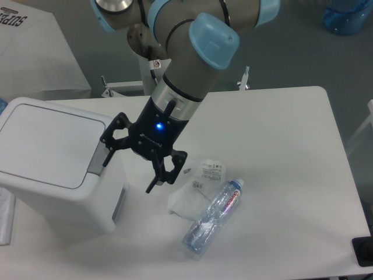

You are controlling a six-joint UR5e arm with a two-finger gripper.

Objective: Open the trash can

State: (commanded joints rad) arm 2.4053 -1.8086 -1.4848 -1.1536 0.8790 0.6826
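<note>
The trash can is a large white boxy bin standing at the left of the table, its flat lid down. A grey push-button strip runs along the lid's right edge. My gripper hangs just right of the bin, open and empty. One fingertip is at the button strip; whether it touches is unclear. The other fingertip is over the table.
A clear plastic bottle lies on its side right of the gripper. A crumpled white wrapper lies beside it. The white table ends near the right. A blue water jug stands on the floor beyond.
</note>
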